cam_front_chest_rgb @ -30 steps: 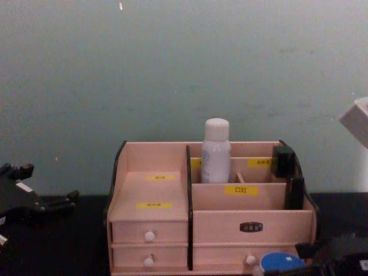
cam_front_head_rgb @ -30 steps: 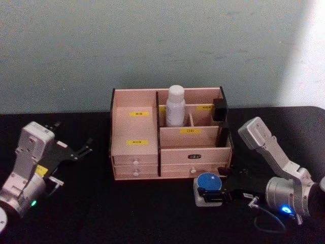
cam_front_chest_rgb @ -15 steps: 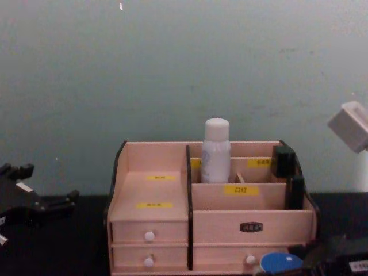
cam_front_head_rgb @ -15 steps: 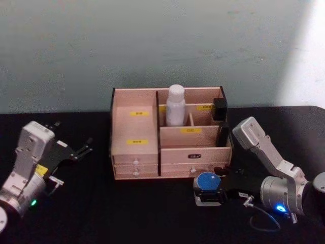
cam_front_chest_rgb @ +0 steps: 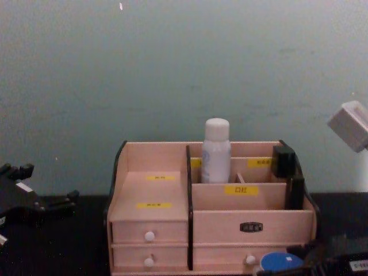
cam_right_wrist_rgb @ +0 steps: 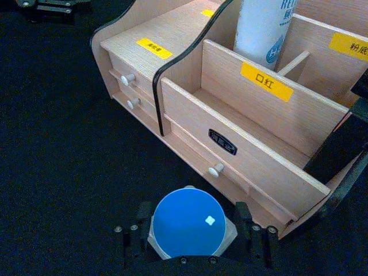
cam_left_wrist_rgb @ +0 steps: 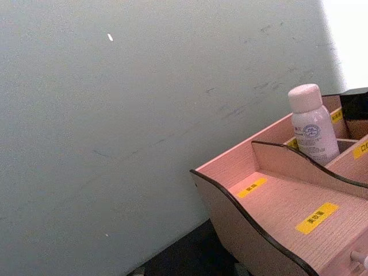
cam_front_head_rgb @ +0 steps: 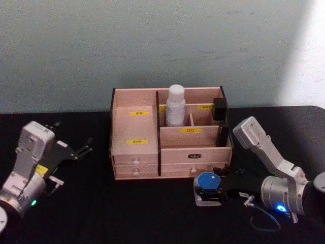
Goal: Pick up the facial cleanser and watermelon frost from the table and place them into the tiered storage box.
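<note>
my right arm (cam_front_head_rgb: 277,175) reaches in from the lower right of the head view. its jaws are starting to close on the jar (cam_front_head_rgb: 208,182), one finger on each side, not yet pinching its clear body. the jar sits on the black desk (cam_front_head_rgb: 127,213), upright, blue lid up, just in front of the box (cam_front_head_rgb: 134,152) at its right-hand drawers. in the right wrist view the jar (cam_right_wrist_rgb: 187,224) lies at the bottom centre, the black fingers (cam_right_wrist_rgb: 141,227) flanking it, and the box (cam_right_wrist_rgb: 259,144) crosses the frame above it. in the chest view only the lid of the jar (cam_front_chest_rgb: 280,263) peeks up at the bottom edge, right of centre, below the box (cam_front_chest_rgb: 149,190).

the bottle (cam_front_head_rgb: 175,105) stands upright in the box, in the rear compartment just right of the black middle divider. its cap rises above the back wall in the chest view (cam_front_chest_rgb: 216,150).

my left arm (cam_front_head_rgb: 30,162) rests at the lower left of the head view, well apart from the box. its jaws are spread and hold nothing.
</note>
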You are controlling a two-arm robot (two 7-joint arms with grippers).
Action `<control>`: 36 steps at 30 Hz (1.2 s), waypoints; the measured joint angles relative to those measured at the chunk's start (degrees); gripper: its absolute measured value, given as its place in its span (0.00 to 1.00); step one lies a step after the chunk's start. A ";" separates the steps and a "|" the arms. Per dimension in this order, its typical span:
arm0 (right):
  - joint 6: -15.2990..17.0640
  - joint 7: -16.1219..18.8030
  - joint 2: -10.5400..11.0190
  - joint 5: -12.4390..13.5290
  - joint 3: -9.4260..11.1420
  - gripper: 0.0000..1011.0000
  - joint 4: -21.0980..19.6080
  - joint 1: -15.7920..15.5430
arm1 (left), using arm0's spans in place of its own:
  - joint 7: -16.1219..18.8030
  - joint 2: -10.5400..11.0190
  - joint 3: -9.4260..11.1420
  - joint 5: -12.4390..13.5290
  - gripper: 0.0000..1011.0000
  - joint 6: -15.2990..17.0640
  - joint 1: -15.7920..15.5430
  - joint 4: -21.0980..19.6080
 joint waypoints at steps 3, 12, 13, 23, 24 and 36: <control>0.00 0.01 0.02 0.03 0.02 0.86 -0.01 -0.01 | 0.00 0.00 0.00 0.00 0.99 0.00 0.00 0.00; 0.00 0.04 0.06 0.09 0.07 0.71 -0.06 -0.05 | 0.00 0.00 0.00 0.00 0.99 0.00 0.00 0.01; 0.00 0.04 0.06 0.08 0.07 0.71 -0.06 -0.05 | 0.00 0.00 0.00 0.00 0.99 0.00 0.00 0.00; -0.05 0.54 0.40 0.32 0.11 0.71 -0.44 -0.24 | 0.00 0.00 0.00 0.00 0.99 0.00 0.00 0.00; -0.05 0.72 0.60 0.40 0.13 0.71 -0.61 -0.34 | 0.00 0.00 0.00 0.00 0.99 0.00 0.00 0.00; -0.01 3.26 4.25 2.67 0.89 0.71 -5.28 -1.02 | 0.00 0.00 0.00 0.00 0.99 0.00 0.00 0.00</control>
